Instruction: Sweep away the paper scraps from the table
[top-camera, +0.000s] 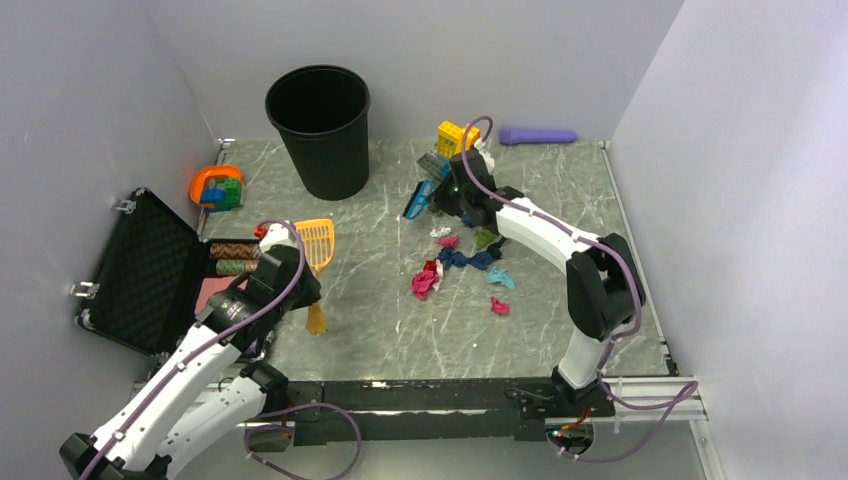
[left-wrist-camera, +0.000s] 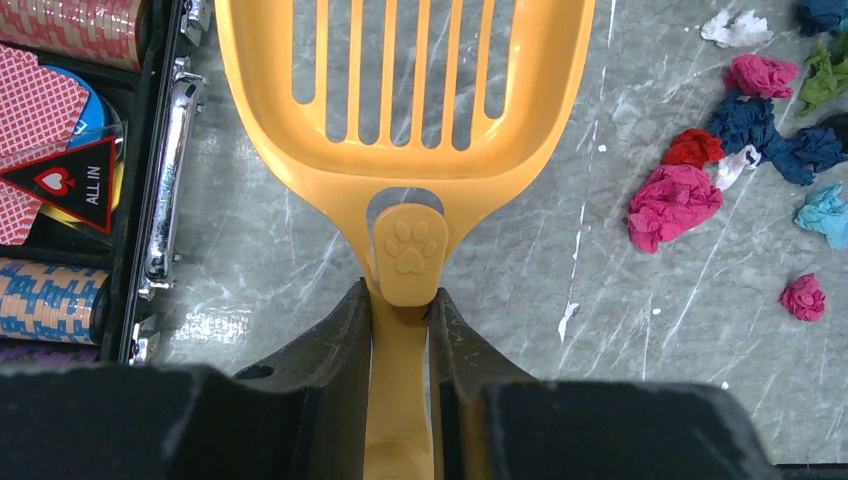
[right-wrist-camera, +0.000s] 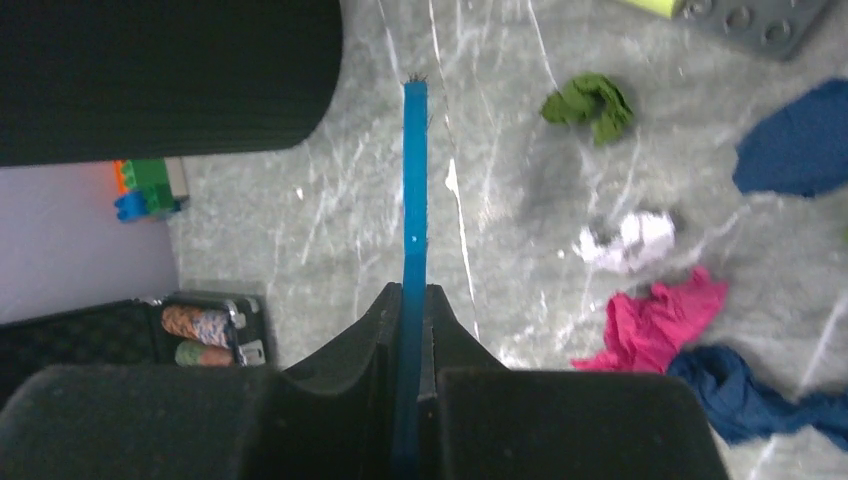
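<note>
Crumpled paper scraps (top-camera: 462, 259) in magenta, navy, teal, green, red and white lie in a loose cluster right of centre on the grey-green marble table (top-camera: 400, 335), between two robot arms mounted at its near edge.

The left gripper (left-wrist-camera: 398, 292) is clamped narrowly on the handle of an orange scoop (left-wrist-camera: 405, 180), just below the paw-print tab. The scoop's slotted head reaches out over bare table. It sits beside the metal-trimmed edge of an open black case (top-camera: 140, 270) that holds stacks of poker chips (left-wrist-camera: 45, 300) and a card marked "ALL IN" (left-wrist-camera: 62, 182). From the left wrist view, the scraps lie off to the right of the scoop, apart from it.

The right gripper (right-wrist-camera: 412, 292) is pinched tight on a thin blue tool (right-wrist-camera: 413, 190), seen edge-on with a few fine hairs at its far tip. In the overhead view this gripper hangs at the far side of the cluster. A green wad (right-wrist-camera: 590, 100), a white one (right-wrist-camera: 628, 240) and a magenta one (right-wrist-camera: 660, 320) lie just to the right of the blue tool.

A black bin (top-camera: 318, 130) stands upright at the far left of the table, well apart from the scraps. Yellow toy bricks (top-camera: 457, 137) sit by the far wall, behind the right gripper.
</note>
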